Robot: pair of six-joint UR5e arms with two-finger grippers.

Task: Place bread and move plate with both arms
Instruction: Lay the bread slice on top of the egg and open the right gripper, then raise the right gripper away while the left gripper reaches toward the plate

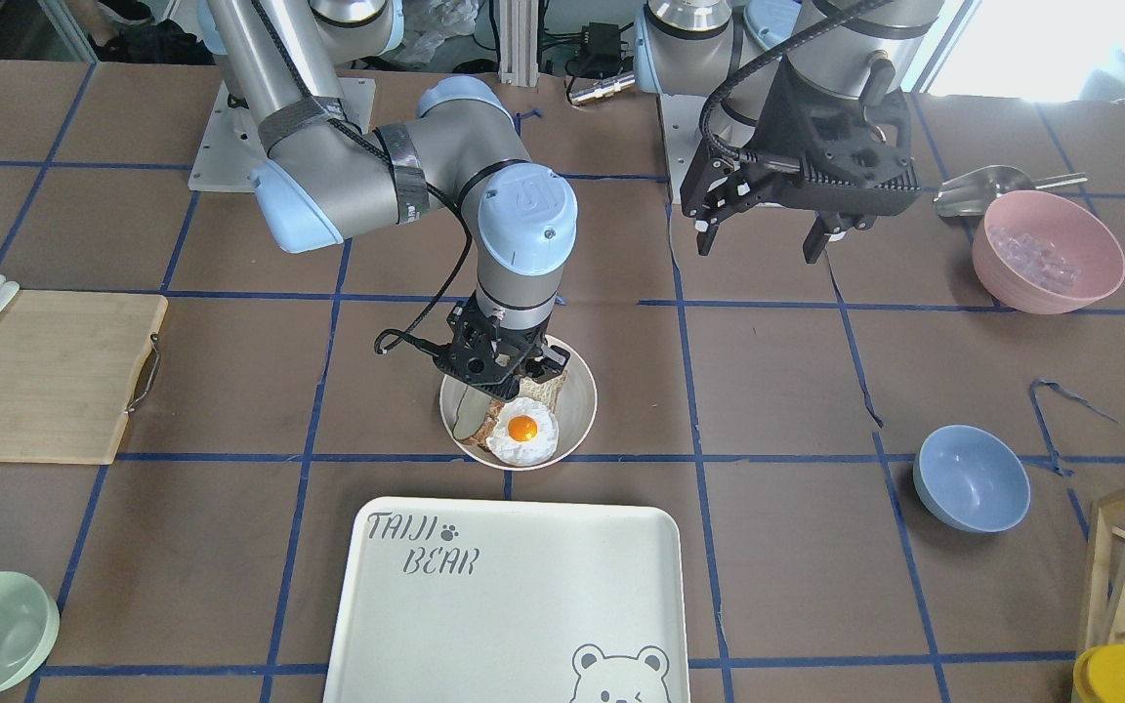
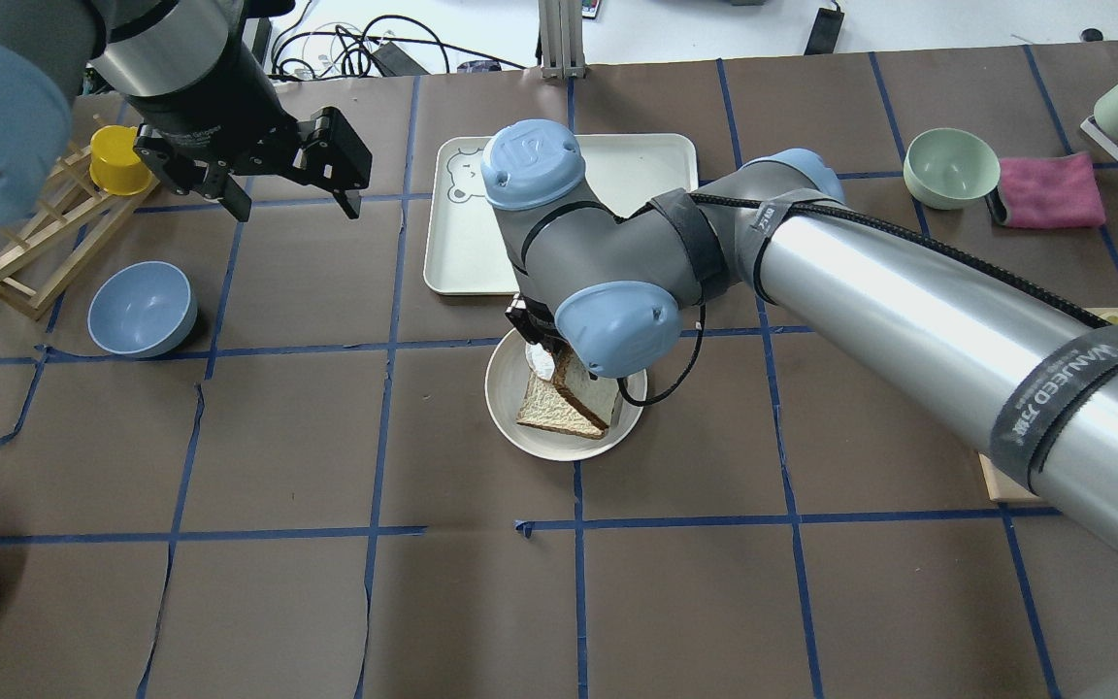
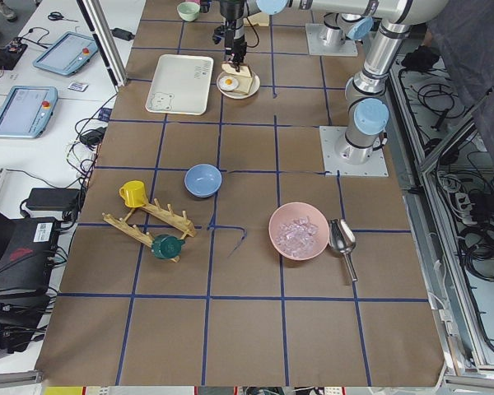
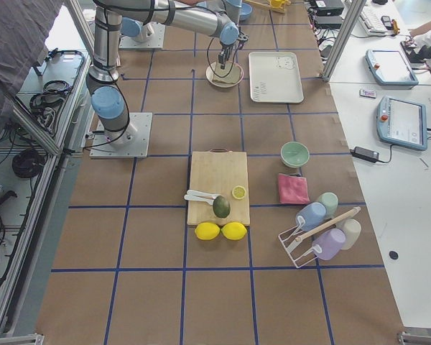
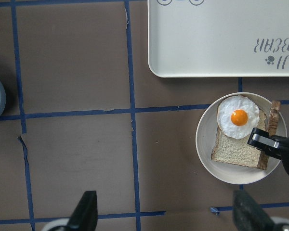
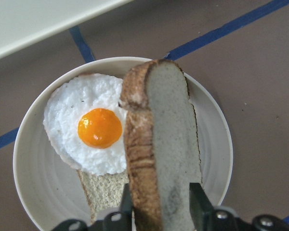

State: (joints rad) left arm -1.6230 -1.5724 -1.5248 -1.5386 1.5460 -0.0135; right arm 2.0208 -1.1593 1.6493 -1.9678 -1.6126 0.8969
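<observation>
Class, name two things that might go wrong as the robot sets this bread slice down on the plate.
1. The bread hangs on edge in the right gripper over the plate; released so, it may topple over the rim.
2. Lowered carelessly, it may shove the egg off the slice beneath.

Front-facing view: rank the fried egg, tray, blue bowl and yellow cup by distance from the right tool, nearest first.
1. Fried egg, by the right tool.
2. Tray, just beyond.
3. Blue bowl, robot's left.
4. Yellow cup, far left.
</observation>
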